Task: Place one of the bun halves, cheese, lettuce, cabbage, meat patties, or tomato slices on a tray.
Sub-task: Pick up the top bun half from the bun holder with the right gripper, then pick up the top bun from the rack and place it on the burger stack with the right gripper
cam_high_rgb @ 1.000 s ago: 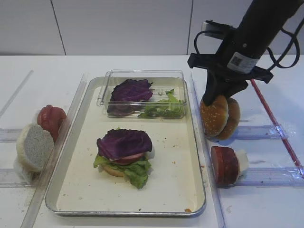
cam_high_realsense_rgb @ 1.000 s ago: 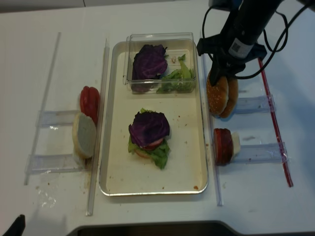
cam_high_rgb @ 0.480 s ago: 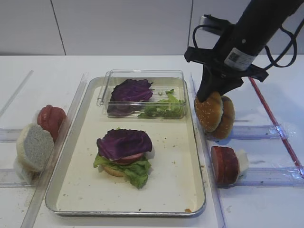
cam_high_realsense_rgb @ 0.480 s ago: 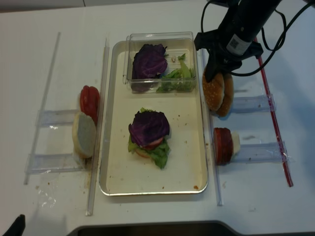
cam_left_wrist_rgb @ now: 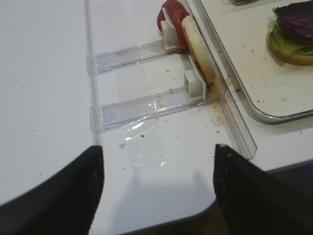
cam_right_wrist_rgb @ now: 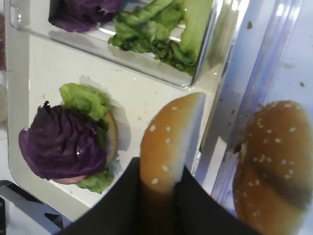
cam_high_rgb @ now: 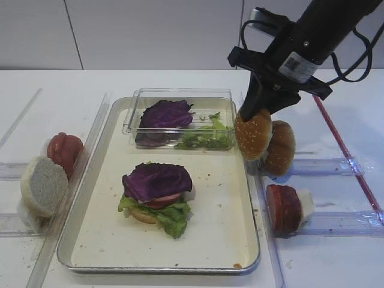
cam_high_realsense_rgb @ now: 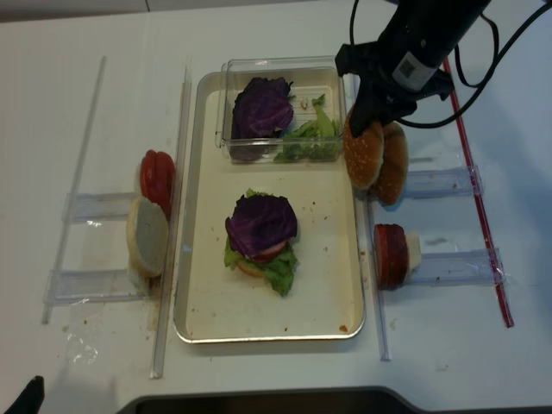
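Black right arm (cam_high_rgb: 327, 24) w/ looping black cables, white QR sticker (cam_high_rgb: 295, 67).

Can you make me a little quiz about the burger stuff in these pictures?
1. True or false: the right claw is shut on a sesame bun top.
2. What sits on top of the burger stack on the tray? A) cheese B) purple cabbage C) a tomato slice
3. What is the clear box resting on?

Key:
1. True.
2. B.
3. The tray's far end; it holds more cabbage and lettuce.
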Action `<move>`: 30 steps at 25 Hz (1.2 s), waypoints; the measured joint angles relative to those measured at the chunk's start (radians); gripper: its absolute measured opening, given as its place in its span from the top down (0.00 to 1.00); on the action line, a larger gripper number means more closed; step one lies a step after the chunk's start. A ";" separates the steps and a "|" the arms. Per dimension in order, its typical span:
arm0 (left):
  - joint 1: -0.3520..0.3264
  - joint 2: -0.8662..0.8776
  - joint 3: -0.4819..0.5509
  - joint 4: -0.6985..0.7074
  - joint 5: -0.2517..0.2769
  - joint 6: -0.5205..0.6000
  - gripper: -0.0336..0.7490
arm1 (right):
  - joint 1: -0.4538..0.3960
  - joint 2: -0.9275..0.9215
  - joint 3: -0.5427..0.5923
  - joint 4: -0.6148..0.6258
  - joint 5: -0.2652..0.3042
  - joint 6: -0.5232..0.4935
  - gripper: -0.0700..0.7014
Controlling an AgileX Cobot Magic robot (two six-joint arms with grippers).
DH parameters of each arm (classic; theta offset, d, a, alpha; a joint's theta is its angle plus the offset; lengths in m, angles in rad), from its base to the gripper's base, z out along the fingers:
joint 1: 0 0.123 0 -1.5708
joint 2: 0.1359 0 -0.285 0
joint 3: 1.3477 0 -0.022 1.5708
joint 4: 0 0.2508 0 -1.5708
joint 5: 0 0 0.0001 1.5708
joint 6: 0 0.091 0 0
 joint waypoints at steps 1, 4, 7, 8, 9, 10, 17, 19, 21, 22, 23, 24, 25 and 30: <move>0.000 0.000 0.000 0.000 0.000 0.000 0.40 | 0.000 -0.002 0.000 0.006 0.000 -0.004 0.71; 0.000 0.000 0.000 0.000 0.000 0.000 0.40 | 0.000 -0.011 0.000 0.015 0.000 -0.021 0.71; 0.000 0.000 0.000 0.000 0.000 0.000 0.40 | 0.000 -0.036 0.000 0.023 0.000 -0.037 0.71; 0.000 0.000 0.000 0.000 0.000 0.000 0.40 | 0.000 -0.043 0.000 0.036 0.000 -0.047 0.71; 0.000 0.000 0.000 0.000 0.000 0.000 0.40 | 0.000 -0.051 0.000 0.054 0.000 -0.058 0.71; 0.000 0.000 0.000 0.000 0.000 0.000 0.40 | 0.000 -0.056 0.000 0.069 0.000 -0.068 0.71; 0.000 0.000 0.000 0.000 0.000 0.000 0.40 | 0.000 -0.131 0.015 0.118 0.000 -0.096 0.71; 0.000 0.000 0.000 0.000 0.000 0.000 0.40 | 0.000 -0.171 0.050 0.127 0.000 -0.106 0.71; 0.000 0.000 0.000 0.000 0.000 0.000 0.40 | 0.000 -0.209 0.108 0.150 0.001 -0.129 0.71; 0.000 0.000 0.000 0.000 0.000 0.000 0.40 | 0.000 -0.230 0.136 0.171 0.002 -0.143 0.71; 0.000 0.000 0.000 0.000 0.000 0.000 0.40 | 0.000 -0.252 0.172 0.192 0.002 -0.162 0.71; 0.000 0.000 0.000 0.000 0.000 0.000 0.40 | 0.000 -0.270 0.208 0.218 0.002 -0.179 0.71; 0.000 0.000 0.000 0.000 0.000 0.000 0.40 | 0.000 -0.293 0.244 0.246 0.002 -0.195 0.71; 0.000 0.000 0.000 0.000 0.000 0.000 0.40 | 0.000 -0.404 0.419 0.366 -0.036 -0.274 0.71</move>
